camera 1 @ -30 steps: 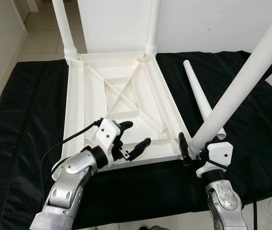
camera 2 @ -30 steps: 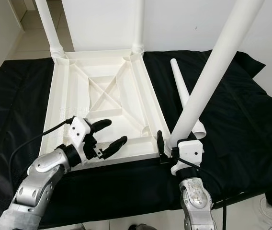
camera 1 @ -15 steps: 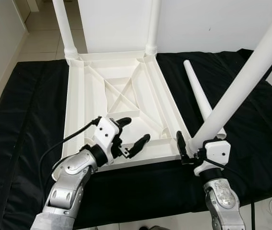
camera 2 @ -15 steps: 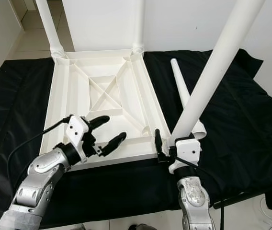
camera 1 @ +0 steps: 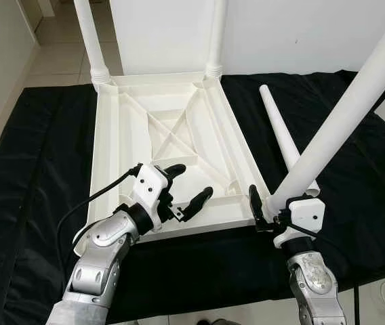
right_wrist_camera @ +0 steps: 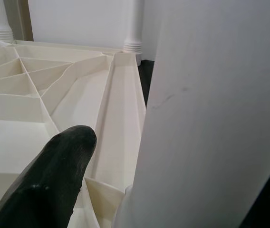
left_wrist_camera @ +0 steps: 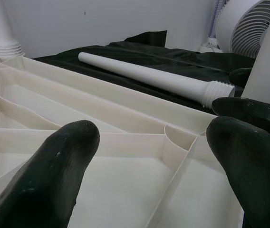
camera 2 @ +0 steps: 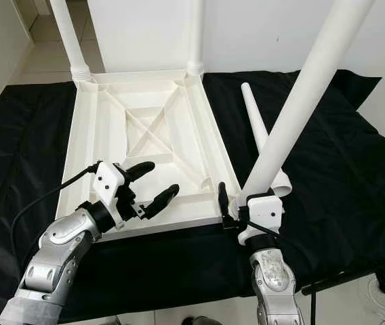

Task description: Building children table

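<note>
Black cloth [camera 1: 36, 176]; right hand [camera 1: 266, 208] around leg [camera 1: 341, 122].

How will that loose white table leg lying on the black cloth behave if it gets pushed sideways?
The loose table leg is round and tapered, so it would probably roll, curving toward its narrow end. It looks like rigid, hollow plastic, likely light. The soft black cloth may slow it.

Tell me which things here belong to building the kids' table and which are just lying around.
Job:
- upturned white tabletop, two legs fitted at its far corners
- leg held in the right claw at the near right corner
- spare leg on the cloth
- open left claw over the near edge

Lying about:
- black cloth
- white fan
</note>
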Controlling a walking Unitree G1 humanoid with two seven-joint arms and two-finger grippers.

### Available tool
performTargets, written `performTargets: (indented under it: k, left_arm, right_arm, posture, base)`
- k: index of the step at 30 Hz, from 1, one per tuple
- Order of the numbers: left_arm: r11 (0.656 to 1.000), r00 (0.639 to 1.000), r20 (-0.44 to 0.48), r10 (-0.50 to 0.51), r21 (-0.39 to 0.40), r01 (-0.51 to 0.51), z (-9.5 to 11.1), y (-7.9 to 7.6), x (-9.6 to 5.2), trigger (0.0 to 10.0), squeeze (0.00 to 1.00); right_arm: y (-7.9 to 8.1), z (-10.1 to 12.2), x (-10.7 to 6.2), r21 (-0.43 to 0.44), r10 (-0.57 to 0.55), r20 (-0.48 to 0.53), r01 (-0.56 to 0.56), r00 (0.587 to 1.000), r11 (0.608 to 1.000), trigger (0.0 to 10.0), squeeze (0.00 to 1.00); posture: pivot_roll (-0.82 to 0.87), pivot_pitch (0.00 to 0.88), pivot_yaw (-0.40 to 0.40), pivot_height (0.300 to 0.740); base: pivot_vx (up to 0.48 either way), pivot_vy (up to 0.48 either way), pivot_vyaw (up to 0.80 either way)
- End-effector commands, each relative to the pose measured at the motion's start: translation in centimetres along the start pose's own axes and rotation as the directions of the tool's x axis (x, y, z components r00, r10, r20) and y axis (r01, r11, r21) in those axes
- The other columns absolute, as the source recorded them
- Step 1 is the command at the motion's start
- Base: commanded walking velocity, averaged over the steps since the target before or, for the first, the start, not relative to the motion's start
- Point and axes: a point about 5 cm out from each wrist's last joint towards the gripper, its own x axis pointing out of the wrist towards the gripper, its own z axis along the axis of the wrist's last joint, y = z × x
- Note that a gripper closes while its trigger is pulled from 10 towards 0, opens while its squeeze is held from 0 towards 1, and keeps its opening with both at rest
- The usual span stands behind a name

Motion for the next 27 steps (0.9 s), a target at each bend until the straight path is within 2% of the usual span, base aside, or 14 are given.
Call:
performTargets:
  k: [1,27]
  left_arm:
    - [0.992,0.992,-0.014,0.125,0.005,-0.125,-0.1,0.72,-0.18,10.0,0.0]
    - [0.993,0.993,-0.042,0.114,-0.003,-0.114,-0.32,0.59,-0.23,10.0,0.0]
  right_arm:
    - [0.12,-0.35,-0.19,-0.002,-0.004,-0.012,0.004,1.0,1.0,10.0,0.0]
    - [0.2,-0.59,-0.1,-0.004,-0.003,-0.017,0.003,1.0,1.0,10.0,0.0]
  posture:
    - [-0.05,0.092,-0.003,0.74]
    - [-0.04,0.087,-0.005,0.74]
  base:
    - [0.0,0.0,0.0]
    - [0.0,0.0,0.0]
